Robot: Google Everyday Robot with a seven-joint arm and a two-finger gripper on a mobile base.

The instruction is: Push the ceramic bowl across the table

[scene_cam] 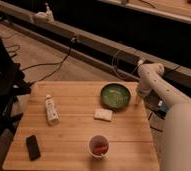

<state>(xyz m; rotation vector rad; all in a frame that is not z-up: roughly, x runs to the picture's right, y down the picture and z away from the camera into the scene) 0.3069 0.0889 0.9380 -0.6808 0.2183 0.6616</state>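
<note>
The green ceramic bowl (115, 95) sits near the far right corner of the light wooden table (74, 132). My white arm comes in from the right, bends at an elbow above the table's right edge and points down. The gripper (138, 98) hangs just to the right of the bowl, close to its rim, at about table height. It does not touch the bowl.
On the table lie a white bottle (51, 109) at the left, a small white block (103, 114) in front of the bowl, a black flat device (33, 147) at the front left and a white cup with red contents (98, 146). A black frame (1, 95) stands to the left. Cables lie on the floor behind.
</note>
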